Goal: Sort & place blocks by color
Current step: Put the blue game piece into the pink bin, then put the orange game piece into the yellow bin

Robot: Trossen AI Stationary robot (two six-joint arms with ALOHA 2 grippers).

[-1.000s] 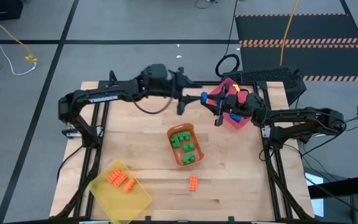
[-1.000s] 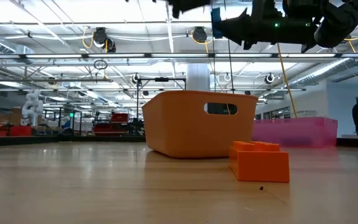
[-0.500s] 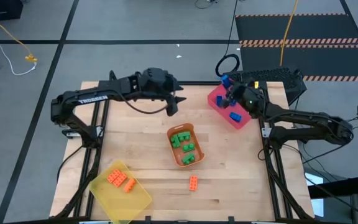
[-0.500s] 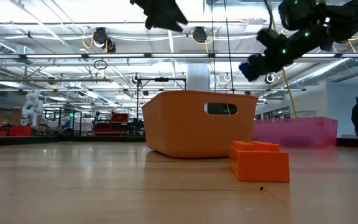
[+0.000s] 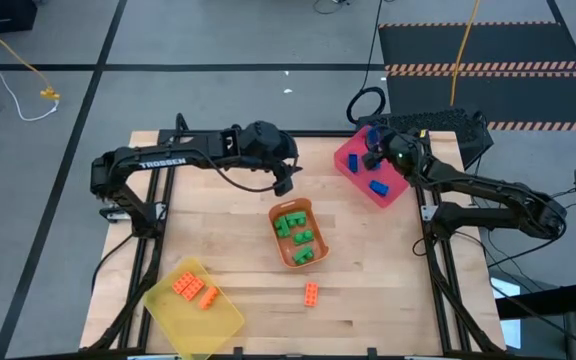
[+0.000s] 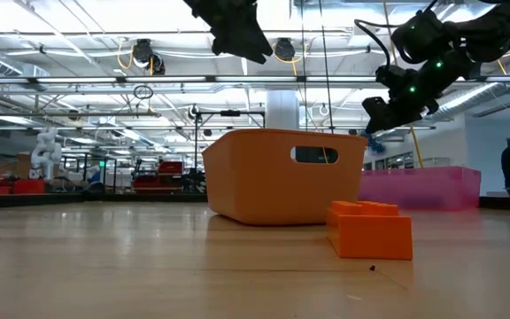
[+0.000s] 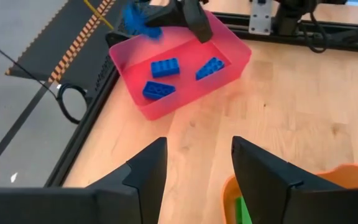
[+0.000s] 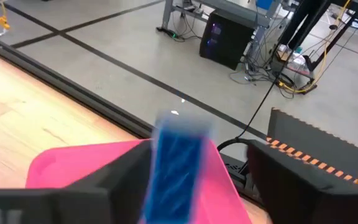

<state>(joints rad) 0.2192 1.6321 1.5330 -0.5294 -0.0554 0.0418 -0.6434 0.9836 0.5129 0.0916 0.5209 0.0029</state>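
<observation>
My right gripper [image 5: 373,143] hangs open over the far corner of the pink tray [image 5: 393,192]. A blurred blue block [image 8: 179,162] sits between its fingers and also shows in the left wrist view as a blue block [image 7: 140,22]. Three blue blocks [image 7: 165,67] lie in the pink tray. My left gripper [image 7: 197,149] is open with nothing in it, above the far end of the orange tray [image 5: 313,262], which holds green blocks [image 5: 293,225]. One orange block [image 5: 311,293] lies loose on the table. My right gripper's fingers [image 8: 114,180] stand wider apart than the blue block between them. The block is blurred, with a gap on one side. I cannot tell whether it touches the other finger. It is above the pink tray's far corner, clear of the tray floor.
A yellow tray [image 5: 223,322] with orange blocks [image 5: 193,290] sits at the near left corner. The loose orange block [image 6: 370,230] lies in front of the orange tray [image 6: 282,177]. Bare wood lies between the trays; black frame rails run along the table's sides.
My right gripper has carried the blue block from the table's far middle toward the right, to above the pink tray's far corner, and has tipped down from pointing about level. My left gripper has drawn away from it, tipped downward and sunk toward the orange tray.
</observation>
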